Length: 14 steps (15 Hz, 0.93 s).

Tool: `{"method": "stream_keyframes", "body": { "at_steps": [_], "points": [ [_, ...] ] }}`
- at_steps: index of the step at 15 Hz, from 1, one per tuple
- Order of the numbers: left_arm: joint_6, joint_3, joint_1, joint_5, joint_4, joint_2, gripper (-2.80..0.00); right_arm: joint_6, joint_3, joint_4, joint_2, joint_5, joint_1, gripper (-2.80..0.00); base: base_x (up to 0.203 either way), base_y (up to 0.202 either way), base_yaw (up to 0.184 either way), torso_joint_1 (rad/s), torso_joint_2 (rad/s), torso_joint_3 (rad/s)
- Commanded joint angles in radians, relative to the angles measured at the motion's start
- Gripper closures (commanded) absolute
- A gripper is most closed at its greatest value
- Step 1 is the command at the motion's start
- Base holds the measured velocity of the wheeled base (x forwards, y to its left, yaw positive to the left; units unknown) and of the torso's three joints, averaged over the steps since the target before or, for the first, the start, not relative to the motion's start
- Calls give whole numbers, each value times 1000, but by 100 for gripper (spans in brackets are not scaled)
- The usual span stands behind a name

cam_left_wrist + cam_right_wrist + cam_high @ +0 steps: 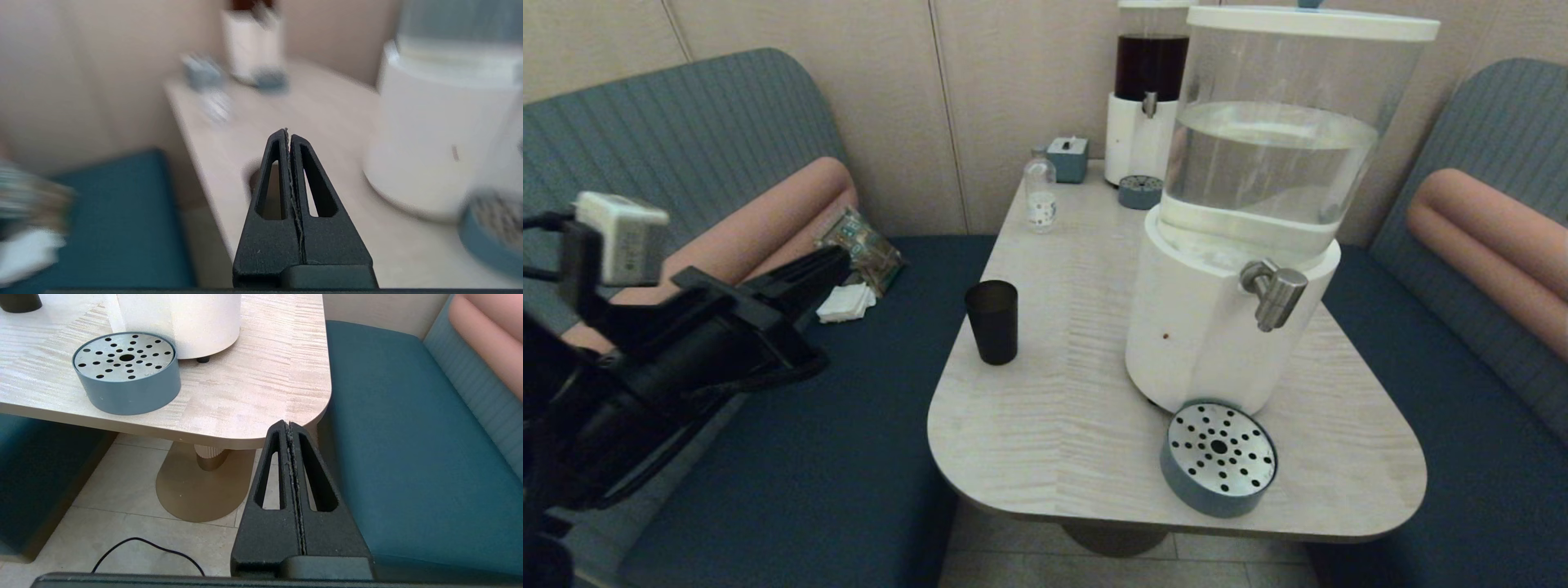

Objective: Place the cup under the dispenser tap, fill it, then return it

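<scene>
Over the bench [792, 457], left hand [837, 260] pressed closed, empty, away from cup [992, 322].

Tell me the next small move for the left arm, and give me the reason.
Probably keep the left gripper shut and draw it back, away from the cup. Its fingers are pressed together, off the table's left edge over the bench, and the cup stands untouched on the table, well left of the dispenser tap. The right gripper is parked low, shut.

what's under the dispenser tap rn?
Under the tap: the perforated drip tray, with nothing on it. The cup stands apart, left of the dispenser. Nothing there is covered.
</scene>
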Motion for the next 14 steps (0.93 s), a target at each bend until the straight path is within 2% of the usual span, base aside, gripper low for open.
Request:
{"method": "stream_keyframes", "body": {
  "at_steps": [1,4,6,8,10,14],
  "points": [
    [0,12,0,57,60,-228,0,-1,15,-1,0,0,0,0,0,0,0,0,0,0],
    [-3,17,5,159,238,-465,0,-1,15,-1,0,0,0,0,0,0,0,0,0,0],
    [-7,24,36,214,330,-601,0,-1,15,-1,0,0,0,0,0,0,0,0,0,0],
    [-8,32,61,228,396,-712,0,-1,15,-1,0,0,0,0,0,0,0,0,0,0],
    [-5,35,69,234,516,-838,0,-1,14,-1,0,0,0,0,0,0,0,0,0,0],
    [33,-38,115,236,901,-1091,0,-1,14,-1,0,0,0,0,0,0,0,0,0,0]
  ]
}}
